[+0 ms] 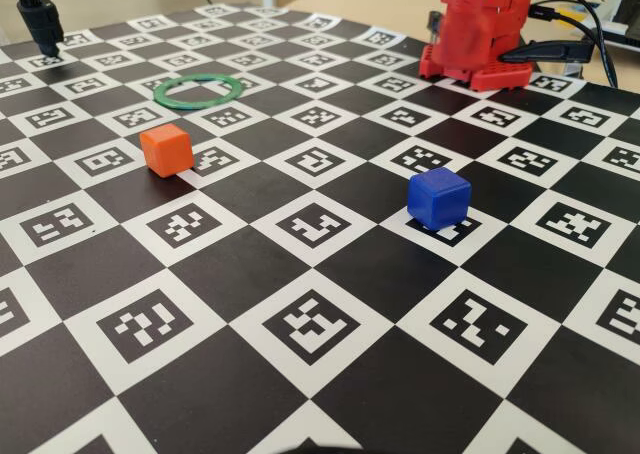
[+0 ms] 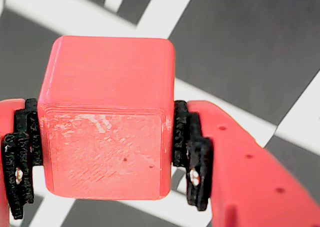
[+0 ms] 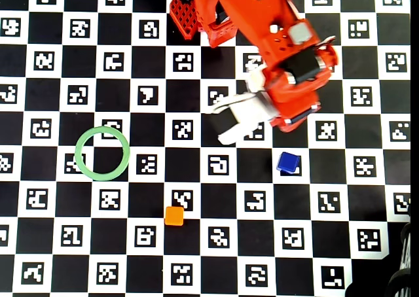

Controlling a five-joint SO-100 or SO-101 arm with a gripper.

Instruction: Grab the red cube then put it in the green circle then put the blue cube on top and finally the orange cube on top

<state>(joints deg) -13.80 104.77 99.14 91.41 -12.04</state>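
Note:
In the wrist view the red cube fills the middle of the picture, held above the checkered mat. My gripper is shut on it, one black pad pressed against each side. The arm covers the gripper and the red cube in the overhead view. The green circle lies flat and holds nothing, far left of the arm in the overhead view. The orange cube sits below and right of the ring. The blue cube sits just below the arm's end.
The whole table is a black and white checkered mat with printed markers. The arm's red base stands at the back right with cables beside it. A black stand rises at the back left.

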